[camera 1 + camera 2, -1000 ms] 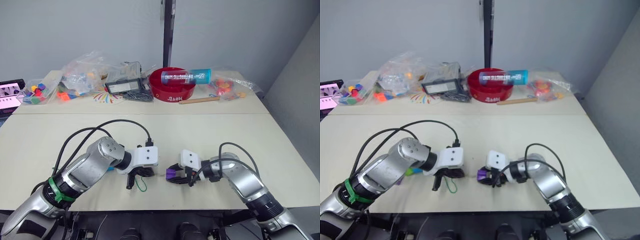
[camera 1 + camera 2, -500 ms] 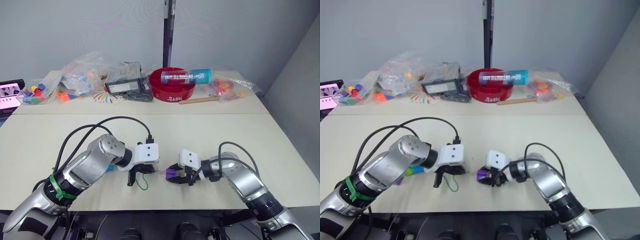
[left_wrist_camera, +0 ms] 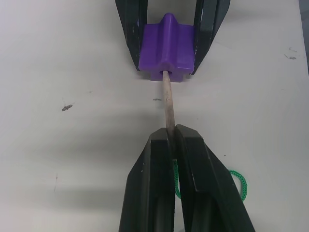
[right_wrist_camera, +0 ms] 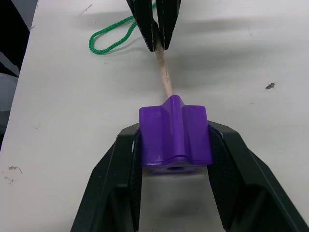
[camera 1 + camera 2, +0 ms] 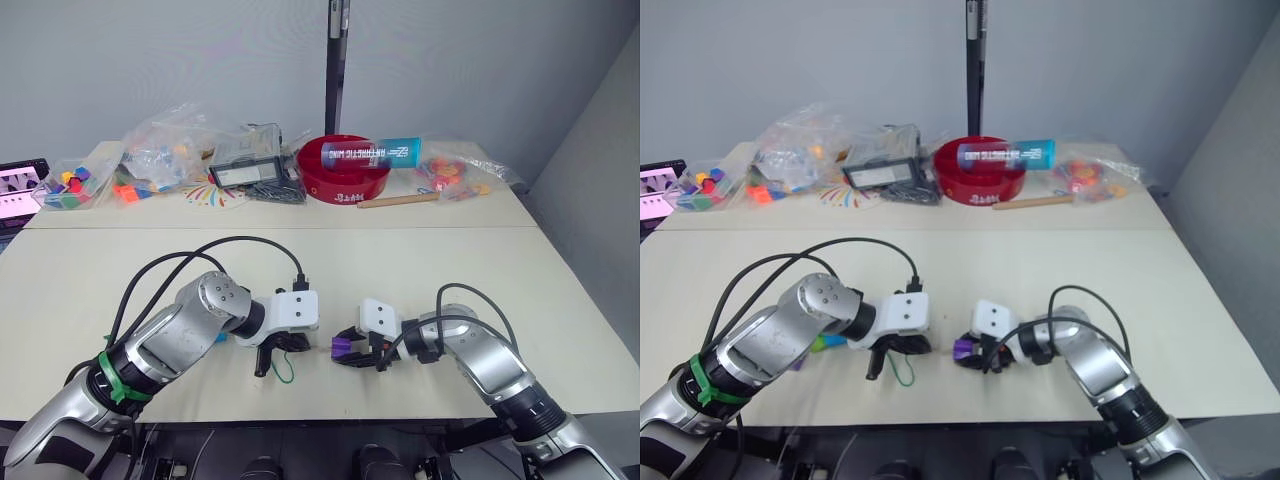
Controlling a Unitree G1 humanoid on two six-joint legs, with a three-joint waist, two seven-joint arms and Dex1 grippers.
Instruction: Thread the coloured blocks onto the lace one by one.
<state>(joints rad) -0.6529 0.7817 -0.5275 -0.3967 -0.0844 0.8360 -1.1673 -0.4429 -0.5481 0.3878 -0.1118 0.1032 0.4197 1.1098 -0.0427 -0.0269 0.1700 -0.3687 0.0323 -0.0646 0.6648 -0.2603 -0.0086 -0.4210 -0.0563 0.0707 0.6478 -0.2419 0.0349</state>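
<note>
Left pincer (image 3: 170,140) clamped on lace (image 3: 167,104); pale tip runs straight up-frame into hole of purple block (image 3: 166,47), itself gripped by right pincer (image 4: 175,145).

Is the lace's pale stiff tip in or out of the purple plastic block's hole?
In: the pale stiff tip enters the hole of the purple plastic block.

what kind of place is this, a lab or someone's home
Most likely a robot lab or test room, not a home: a plain cream table against bare grey walls, clear bags of toy pieces lined up at the back, and a red bowl holding a blue tube.
</note>
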